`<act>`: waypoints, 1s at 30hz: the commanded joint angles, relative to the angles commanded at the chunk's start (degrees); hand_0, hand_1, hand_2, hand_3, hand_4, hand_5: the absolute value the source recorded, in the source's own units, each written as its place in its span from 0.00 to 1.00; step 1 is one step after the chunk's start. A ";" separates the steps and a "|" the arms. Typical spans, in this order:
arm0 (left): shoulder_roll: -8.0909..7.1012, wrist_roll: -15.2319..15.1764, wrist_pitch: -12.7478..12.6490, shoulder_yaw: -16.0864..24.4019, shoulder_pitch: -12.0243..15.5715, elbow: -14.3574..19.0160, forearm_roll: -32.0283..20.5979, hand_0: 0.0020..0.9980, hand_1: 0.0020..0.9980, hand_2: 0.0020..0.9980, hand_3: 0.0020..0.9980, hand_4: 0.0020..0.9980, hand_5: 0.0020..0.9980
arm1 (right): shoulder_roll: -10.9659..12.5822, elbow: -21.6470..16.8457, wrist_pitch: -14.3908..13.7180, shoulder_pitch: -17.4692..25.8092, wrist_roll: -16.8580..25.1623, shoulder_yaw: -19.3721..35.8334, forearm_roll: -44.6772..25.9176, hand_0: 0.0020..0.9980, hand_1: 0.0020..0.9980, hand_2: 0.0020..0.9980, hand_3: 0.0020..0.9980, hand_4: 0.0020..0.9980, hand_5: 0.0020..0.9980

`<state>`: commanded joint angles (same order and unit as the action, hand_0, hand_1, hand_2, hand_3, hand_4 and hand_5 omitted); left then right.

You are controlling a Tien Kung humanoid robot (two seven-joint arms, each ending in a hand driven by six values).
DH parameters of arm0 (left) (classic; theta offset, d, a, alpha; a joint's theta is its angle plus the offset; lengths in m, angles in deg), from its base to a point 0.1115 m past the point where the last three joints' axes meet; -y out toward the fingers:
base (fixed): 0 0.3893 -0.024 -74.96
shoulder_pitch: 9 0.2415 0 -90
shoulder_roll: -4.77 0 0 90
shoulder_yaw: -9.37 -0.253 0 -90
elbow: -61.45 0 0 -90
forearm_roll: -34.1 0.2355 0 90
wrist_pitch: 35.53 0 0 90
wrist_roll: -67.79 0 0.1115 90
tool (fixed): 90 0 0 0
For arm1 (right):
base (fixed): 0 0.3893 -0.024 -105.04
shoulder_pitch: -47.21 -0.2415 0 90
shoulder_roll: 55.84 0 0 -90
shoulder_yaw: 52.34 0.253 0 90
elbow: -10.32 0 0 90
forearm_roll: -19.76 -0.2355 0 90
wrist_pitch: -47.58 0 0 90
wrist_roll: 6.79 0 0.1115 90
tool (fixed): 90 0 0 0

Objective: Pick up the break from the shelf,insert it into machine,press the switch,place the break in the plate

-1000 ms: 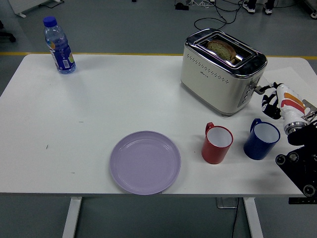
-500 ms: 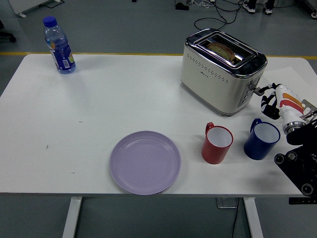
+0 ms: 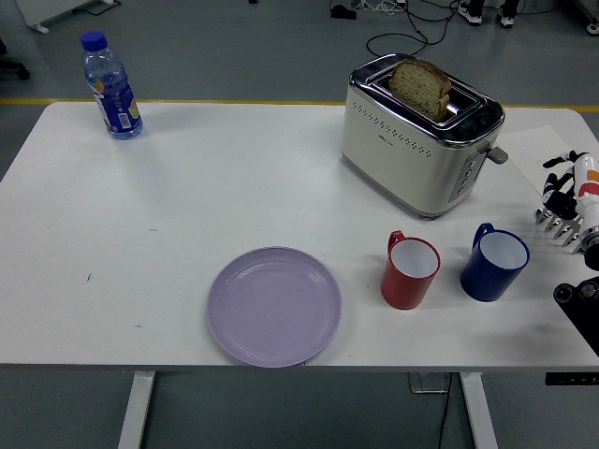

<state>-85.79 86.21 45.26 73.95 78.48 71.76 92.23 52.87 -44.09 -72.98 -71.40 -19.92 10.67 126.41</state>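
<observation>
A slice of brown bread (image 3: 420, 86) stands raised out of the slot of the cream and chrome toaster (image 3: 412, 140) at the back right. The toaster's lever (image 3: 497, 154) sits high on its right end. My right hand (image 3: 564, 204) is at the table's right edge, to the right of the toaster and apart from it, fingers relaxed and holding nothing. An empty lilac plate (image 3: 274, 306) lies near the front edge in the middle. My left arm is out of view.
A red mug (image 3: 410, 271) and a blue mug (image 3: 494, 262) stand in front of the toaster, between it and the front edge. A blue-capped water bottle (image 3: 112, 86) stands at the back left corner.
The bread, sunk low in the slot before, has popped up. My right hand has left the toaster's lever and drawn back to the right edge.
</observation>
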 joint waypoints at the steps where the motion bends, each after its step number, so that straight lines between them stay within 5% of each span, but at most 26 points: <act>1: 0.01 0.00 0.00 -0.01 0.01 0.00 -0.03 0.42 0.49 0.53 0.61 0.41 1.00 | 0.05 -0.04 -0.03 0.04 -0.01 0.17 0.04 0.09 0.19 0.29 0.58 0.44 0.00; 4: 0.06 0.04 0.01 -0.05 0.17 0.00 -0.02 0.42 0.49 0.53 0.61 0.41 1.00 | 0.37 -0.80 0.10 0.26 -0.08 1.01 0.24 0.09 0.19 0.29 0.58 0.44 0.00; 5: 0.07 0.05 0.01 0.02 0.24 0.00 0.06 0.42 0.49 0.53 0.61 0.41 1.00 | 0.49 -1.32 0.84 0.27 -0.36 1.40 0.68 0.24 0.35 0.47 0.77 0.53 0.13; 10: -0.01 0.10 0.11 0.21 0.37 0.00 0.46 0.42 0.49 0.53 0.61 0.41 1.00 | 0.90 -2.75 2.49 -0.17 -0.47 2.11 1.54 0.24 0.35 0.47 0.77 0.53 0.13; 11: -0.01 0.12 0.11 0.27 0.41 0.00 0.56 0.42 0.49 0.53 0.61 0.41 1.00 | 1.04 -3.22 2.70 -0.34 -0.46 2.12 1.50 0.66 0.67 0.82 0.92 0.63 0.20; 22: 0.07 0.18 0.06 0.40 0.70 0.00 0.86 0.42 0.49 0.53 0.61 0.41 1.00 | 1.41 -7.52 3.16 -3.36 -0.61 -1.05 -0.54 0.75 0.73 0.88 0.93 0.66 0.24; 30: -0.20 0.02 0.14 0.23 0.39 0.00 0.58 0.42 0.49 0.53 0.61 0.41 1.00 | 0.92 -8.49 4.83 -13.11 -1.03 -5.93 -2.20 0.79 0.75 0.88 0.90 0.70 0.26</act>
<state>-86.00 86.23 45.40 74.18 78.87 71.76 92.81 53.79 -52.57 -68.15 -84.50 -20.95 4.74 124.21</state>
